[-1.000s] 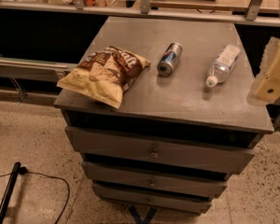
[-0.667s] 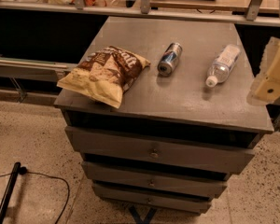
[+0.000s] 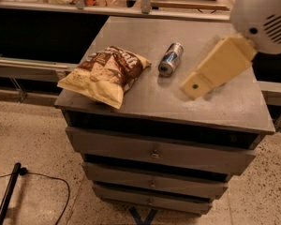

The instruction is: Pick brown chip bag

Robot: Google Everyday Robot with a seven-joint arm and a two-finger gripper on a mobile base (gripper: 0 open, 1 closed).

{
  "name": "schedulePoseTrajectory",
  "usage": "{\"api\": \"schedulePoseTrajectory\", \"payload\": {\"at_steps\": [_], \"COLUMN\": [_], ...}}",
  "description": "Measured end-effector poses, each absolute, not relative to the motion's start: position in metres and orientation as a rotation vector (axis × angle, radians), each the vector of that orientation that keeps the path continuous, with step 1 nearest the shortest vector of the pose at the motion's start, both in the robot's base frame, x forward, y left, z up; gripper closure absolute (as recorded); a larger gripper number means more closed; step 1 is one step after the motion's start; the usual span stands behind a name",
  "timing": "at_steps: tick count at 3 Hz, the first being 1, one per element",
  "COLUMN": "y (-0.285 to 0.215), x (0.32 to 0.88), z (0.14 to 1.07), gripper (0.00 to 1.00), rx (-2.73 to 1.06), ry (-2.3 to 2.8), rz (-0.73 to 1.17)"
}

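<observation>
The crinkly brown-and-yellow chip bag [image 3: 105, 74] lay ungrasped at the grey metal surface's [image 3: 145, 102] left edge, with the cream end effector [image 3: 195, 85] hovering well apart, its grip state impossible to tell.

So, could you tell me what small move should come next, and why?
Probably swing the gripper leftward in view toward the brown chip bag: it hangs over the cabinet top right of the can, while the bag lies untouched at the left front corner.
</observation>
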State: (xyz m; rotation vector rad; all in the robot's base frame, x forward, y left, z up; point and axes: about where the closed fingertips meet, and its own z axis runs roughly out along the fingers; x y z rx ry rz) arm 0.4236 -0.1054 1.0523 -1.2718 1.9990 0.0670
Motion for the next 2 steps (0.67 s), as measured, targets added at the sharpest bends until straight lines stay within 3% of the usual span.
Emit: {"api": "schedulePoseTrajectory", "payload": {"at_steps": [2], "y": [-0.021], "x": [0.428], "z": [1.004], "gripper": [0.00], "rx": [-1.175], "ry": [2.012], "rz": [0.219]}}
